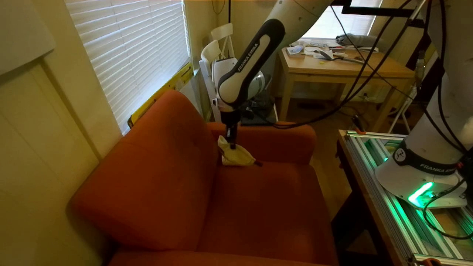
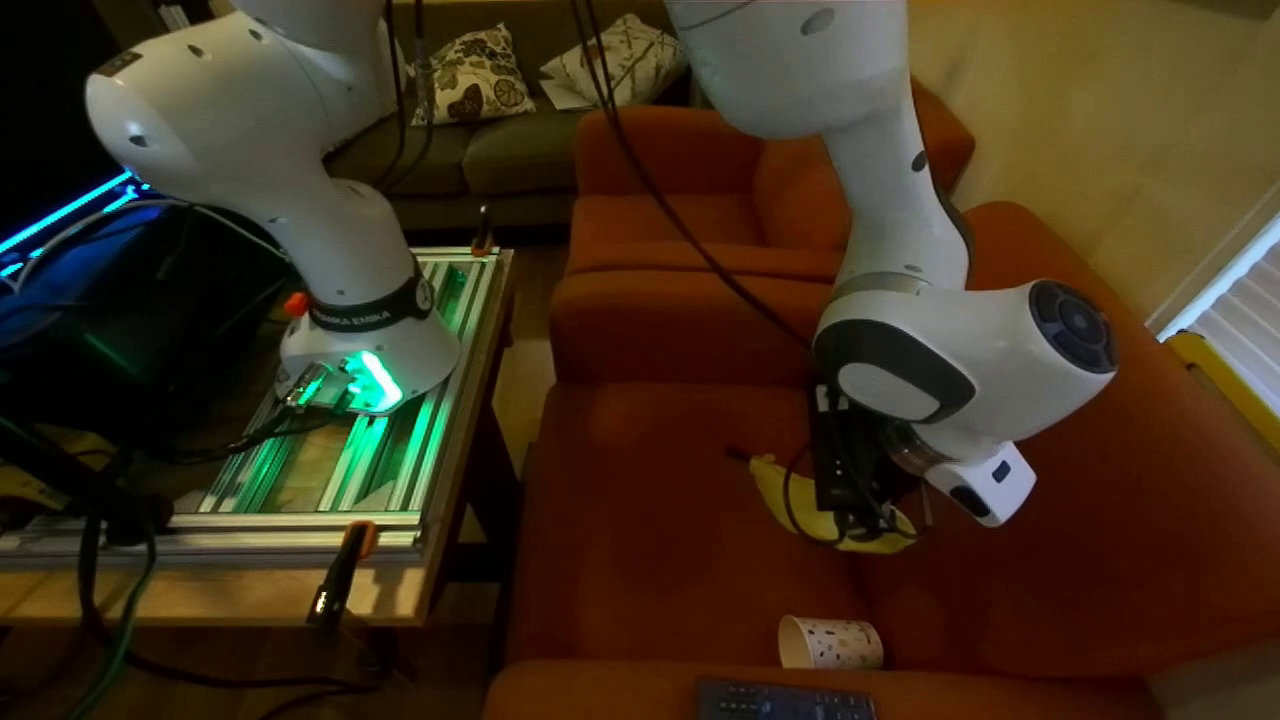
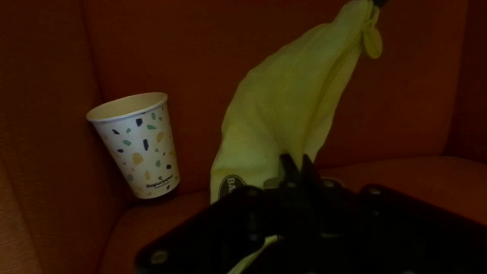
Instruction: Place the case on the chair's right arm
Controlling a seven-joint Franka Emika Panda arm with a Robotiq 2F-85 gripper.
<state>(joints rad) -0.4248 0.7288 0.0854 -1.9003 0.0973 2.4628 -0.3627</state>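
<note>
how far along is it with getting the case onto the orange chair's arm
Done, it seems: the grasp, with the hand closed on a fold of the yellow case. Under way: lifting, perhaps; whether it is clear of the seat I can't tell. To do: the placing, as neither padded armrest bears it.

obst: cup [image 3: 146, 152] by armrest [image 2: 590, 692], remote [image 2: 785, 702] atop | free rm: seat [image 2: 630, 510] frt

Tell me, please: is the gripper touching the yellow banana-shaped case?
Touching. The wrist view shows it: the gripper pinches a fold of the yellow banana-shaped case, and the fabric's creases converge right between the gripper's tips.
</note>
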